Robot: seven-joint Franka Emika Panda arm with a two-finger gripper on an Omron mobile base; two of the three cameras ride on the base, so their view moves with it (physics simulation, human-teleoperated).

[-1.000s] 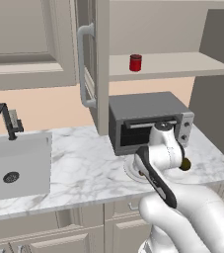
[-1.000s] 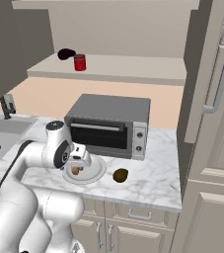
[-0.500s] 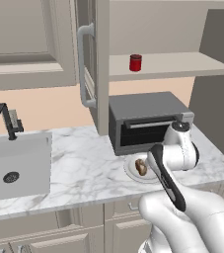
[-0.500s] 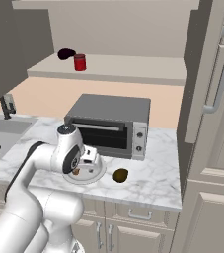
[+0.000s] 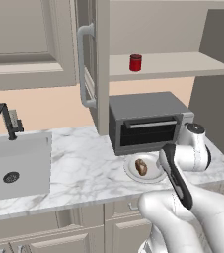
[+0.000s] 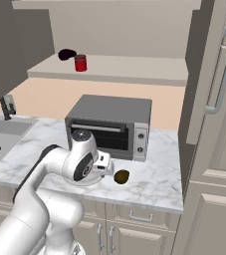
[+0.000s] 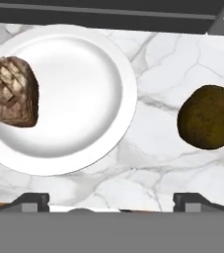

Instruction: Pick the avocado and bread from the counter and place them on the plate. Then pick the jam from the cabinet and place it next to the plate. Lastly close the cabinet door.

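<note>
Hand view, bread (image 7: 12, 92) lengthwise up-down, plate (image 7: 84, 99) edge

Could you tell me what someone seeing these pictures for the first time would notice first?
Probably the white plate on the marble counter, with the brown bread at its edge and the dark green avocado off it on the marble, seen past the open end effector. Then the red jam on the shelf behind the open cabinet door, above a grey toaster oven.

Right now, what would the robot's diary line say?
bread: on plate | avocado: on counter | jam: on shelf | jaws: open, empty
</note>
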